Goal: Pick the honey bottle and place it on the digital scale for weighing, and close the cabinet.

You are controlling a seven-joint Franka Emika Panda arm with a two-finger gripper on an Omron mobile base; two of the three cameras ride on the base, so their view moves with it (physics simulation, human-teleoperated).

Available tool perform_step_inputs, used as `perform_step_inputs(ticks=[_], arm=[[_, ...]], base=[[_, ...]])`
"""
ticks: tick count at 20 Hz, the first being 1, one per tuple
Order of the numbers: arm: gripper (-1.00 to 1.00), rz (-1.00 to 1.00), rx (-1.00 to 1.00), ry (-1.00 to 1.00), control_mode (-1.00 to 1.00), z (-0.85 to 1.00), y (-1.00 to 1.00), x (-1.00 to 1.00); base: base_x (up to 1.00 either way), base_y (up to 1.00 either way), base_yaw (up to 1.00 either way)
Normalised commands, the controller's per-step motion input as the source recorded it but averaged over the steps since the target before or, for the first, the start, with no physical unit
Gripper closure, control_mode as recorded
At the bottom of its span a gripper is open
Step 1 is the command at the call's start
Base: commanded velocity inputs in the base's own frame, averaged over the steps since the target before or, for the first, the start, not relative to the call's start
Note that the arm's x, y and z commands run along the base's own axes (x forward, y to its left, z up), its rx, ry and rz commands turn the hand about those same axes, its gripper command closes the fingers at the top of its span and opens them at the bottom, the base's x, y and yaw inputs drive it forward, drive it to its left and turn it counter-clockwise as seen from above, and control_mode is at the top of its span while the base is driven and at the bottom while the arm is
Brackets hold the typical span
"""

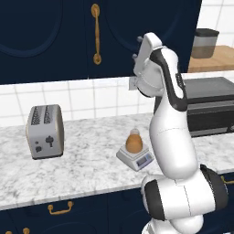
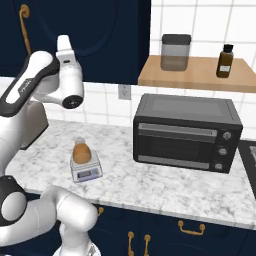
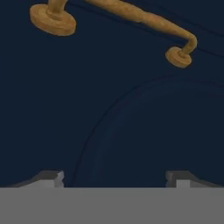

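**Honey bottle seated on scale; hand raised to cabinet door**

The honey bottle [image 1: 133,141] is seen upright on the square plate of the digital scale [image 1: 142,160], which rests on the marbled counter [image 1: 87,169] between the silver toaster [image 1: 44,131] and the black toaster oven [image 2: 186,131]. The arm is raised toward the navy cabinet [image 1: 55,36], whose doors appear shut. In the hand view, the gripper [image 3: 114,179] is held close to an arched door panel, beside the gold handle [image 3: 131,17]. The fingertips [image 3: 49,178] are set wide apart, released, with nothing held between them.
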Motion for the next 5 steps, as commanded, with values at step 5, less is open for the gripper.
perform_step_inputs(ticks=[5], arm=[[-1.0,0.0,0.0,0.0,-1.0,0.0,-0.02,0.06]], base=[[0.0,0.0,0.0]])
